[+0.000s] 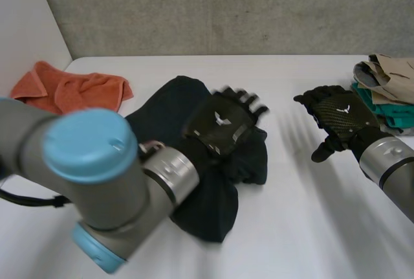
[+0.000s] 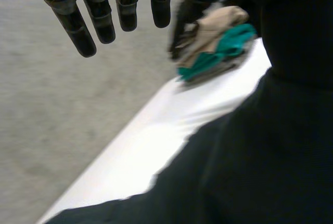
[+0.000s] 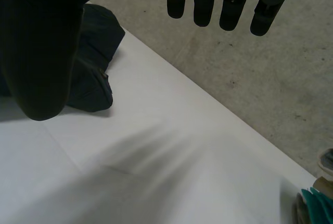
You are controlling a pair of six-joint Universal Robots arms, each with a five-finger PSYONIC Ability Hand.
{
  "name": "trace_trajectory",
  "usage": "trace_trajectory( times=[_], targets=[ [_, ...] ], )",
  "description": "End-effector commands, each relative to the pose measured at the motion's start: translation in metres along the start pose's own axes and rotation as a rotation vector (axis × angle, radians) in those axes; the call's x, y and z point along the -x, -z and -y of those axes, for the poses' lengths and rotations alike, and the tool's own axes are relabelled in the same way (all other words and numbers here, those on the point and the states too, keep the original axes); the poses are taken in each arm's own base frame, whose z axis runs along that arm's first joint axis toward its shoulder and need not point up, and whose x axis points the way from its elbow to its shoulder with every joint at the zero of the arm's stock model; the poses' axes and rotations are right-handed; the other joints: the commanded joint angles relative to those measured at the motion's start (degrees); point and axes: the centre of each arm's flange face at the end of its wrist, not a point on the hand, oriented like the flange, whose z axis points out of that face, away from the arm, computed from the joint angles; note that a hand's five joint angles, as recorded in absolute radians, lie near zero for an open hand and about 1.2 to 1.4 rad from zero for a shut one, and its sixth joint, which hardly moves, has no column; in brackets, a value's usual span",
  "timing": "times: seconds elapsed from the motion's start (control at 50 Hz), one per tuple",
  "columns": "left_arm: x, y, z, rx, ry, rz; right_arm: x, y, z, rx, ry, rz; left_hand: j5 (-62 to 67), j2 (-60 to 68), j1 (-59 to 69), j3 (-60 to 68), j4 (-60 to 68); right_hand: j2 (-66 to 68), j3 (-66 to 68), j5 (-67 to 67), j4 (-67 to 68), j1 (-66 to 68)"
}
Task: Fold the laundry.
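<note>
On the white worktop (image 1: 310, 227) the crumpled dark garment (image 1: 162, 117) lies mid-frame, apparently next for folding, left hand (image 1: 223, 123) straight-fingered and empty over it, right hand (image 1: 339, 114) open and empty at frame right, near the folded pile (image 1: 388, 88).

Bare robot test bench, lab-like.
A white table (image 1: 310, 227) meets a grey concrete wall (image 1: 226, 7) at twelve o'clock; orange cloth (image 1: 71, 88) at ten, folded stack (image 1: 388, 91) at three.

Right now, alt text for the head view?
The left robot hand, open, is over a crumpled dark navy cloth on the white table. The right robot hand, open, is above bare table; an orange towel lies far left, folded beige-and-teal clothes far right.
</note>
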Motion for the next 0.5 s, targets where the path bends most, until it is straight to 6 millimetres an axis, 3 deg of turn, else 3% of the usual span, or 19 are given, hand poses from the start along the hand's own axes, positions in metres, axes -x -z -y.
trace_trajectory(
  times=[0.02, 0.08, 0.1, 0.18, 0.22, 0.3, 0.5],
  targets=[
    [0.074, 0.017, 0.009, 0.017, -0.003, 0.195, 0.007, 0.002, 0.011, 0.035, -0.006, 0.050, -0.9, -0.6, -0.8, -1.0, -0.6, -2.5, -2.4, -2.8, -2.3, -3.8],
    [0.092, 0.021, 0.001, 0.054, 0.004, 0.245, 0.015, 0.006, 0.017, 0.056, -0.016, 0.085, 0.2, 0.4, 0.2, 0.0, 0.4, -2.5, -2.4, -2.8, -2.3, -3.8],
    [0.106, 0.023, -0.006, 0.088, 0.008, 0.289, 0.017, 0.007, 0.018, 0.059, -0.018, 0.098, 0.2, 0.4, 0.2, 0.0, 0.4, -2.5, -2.4, -2.8, -2.3, -3.8],
    [0.127, 0.026, -0.029, 0.187, 0.024, 0.351, 0.029, 0.009, 0.017, 0.073, -0.012, 0.139, 0.5, 0.7, 0.5, 0.3, 0.7, -2.5, -2.4, -2.8, -2.3, -3.8],
    [0.129, 0.025, -0.044, 0.238, 0.040, 0.348, 0.037, 0.011, 0.017, 0.074, -0.004, 0.160, 0.7, 0.9, 0.7, 0.5, 0.9, -2.5, -2.4, -2.8, -2.3, -3.8],
    [0.133, 0.028, -0.082, 0.387, 0.089, 0.337, 0.069, 0.016, 0.019, 0.060, 0.065, 0.239, 1.0, 1.2, 1.0, 0.8, 1.2, -2.5, -2.4, -2.8, -2.3, -3.8],
    [0.115, 0.040, -0.101, 0.513, 0.148, 0.272, 0.084, 0.011, 0.012, 0.048, 0.102, 0.280, 2.5, 2.7, 2.6, 2.3, 2.8, -2.5, -2.4, -2.8, -2.3, -3.8]
  ],
)
